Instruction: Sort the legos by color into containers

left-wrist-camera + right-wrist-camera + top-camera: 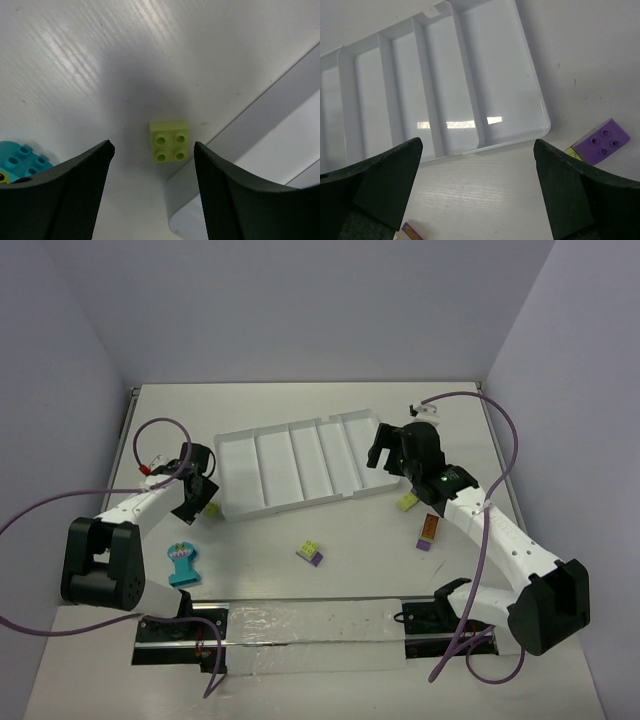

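Note:
A lime green lego (169, 141) lies studs up on the table beside the near left corner of the white tray (250, 160). My left gripper (152, 146) hangs just above it, open, with the brick ahead of the gap between the fingers and untouched. From above, that gripper (198, 504) sits beside the lime lego (212, 508). The tray's containers (275, 465) hold nothing. My right gripper (477, 145) is open and empty over the table at the tray's near right corner (540, 125). A purple lego (602, 141) lies to its right.
A teal lego piece (183, 563) lies near the left arm's base. A lime and purple lego (310, 553) sits mid-table. A lime and purple one (407, 502) and an orange and purple one (428, 530) lie under the right arm.

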Controlling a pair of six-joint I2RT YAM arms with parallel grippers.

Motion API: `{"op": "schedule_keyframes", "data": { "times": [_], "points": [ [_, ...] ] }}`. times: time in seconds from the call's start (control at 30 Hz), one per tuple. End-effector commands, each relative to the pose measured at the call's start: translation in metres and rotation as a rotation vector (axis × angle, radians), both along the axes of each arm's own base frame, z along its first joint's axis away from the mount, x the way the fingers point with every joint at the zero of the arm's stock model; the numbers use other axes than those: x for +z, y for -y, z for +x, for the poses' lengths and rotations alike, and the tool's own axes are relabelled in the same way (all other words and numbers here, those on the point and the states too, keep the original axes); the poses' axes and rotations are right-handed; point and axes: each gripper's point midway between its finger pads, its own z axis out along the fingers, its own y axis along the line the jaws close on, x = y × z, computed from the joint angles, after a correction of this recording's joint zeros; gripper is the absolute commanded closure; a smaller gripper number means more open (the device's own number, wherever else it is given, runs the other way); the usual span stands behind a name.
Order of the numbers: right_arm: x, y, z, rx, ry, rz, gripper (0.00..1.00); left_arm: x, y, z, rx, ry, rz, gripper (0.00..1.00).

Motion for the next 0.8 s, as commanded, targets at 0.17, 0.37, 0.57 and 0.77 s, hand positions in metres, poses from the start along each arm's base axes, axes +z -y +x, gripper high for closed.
{"op": "schedule_keyframes", "data": {
  "times": [0.17, 0.37, 0.57, 0.77],
  "points": [
    [0.011, -0.006, 0.007, 0.011, 0.029, 0.024, 0.00, -0.012, 0.014, 0.016, -0.066, 0.018, -0.059, 0.28],
    [0.009, -0.010, 0.008, 0.024, 0.017, 0.027, 0.00, -0.022, 0.010, 0.012, -0.045, -0.016, -0.037, 0.30],
    [0.008, -0.011, 0.009, 0.028, 0.008, 0.027, 0.00, -0.030, 0.001, 0.005, 0.011, -0.054, 0.001, 0.35],
    [0.006, -0.013, 0.010, 0.031, -0.001, 0.033, 0.00, -0.025, -0.001, 0.002, 0.020, -0.049, 0.008, 0.54]
  ]
}}
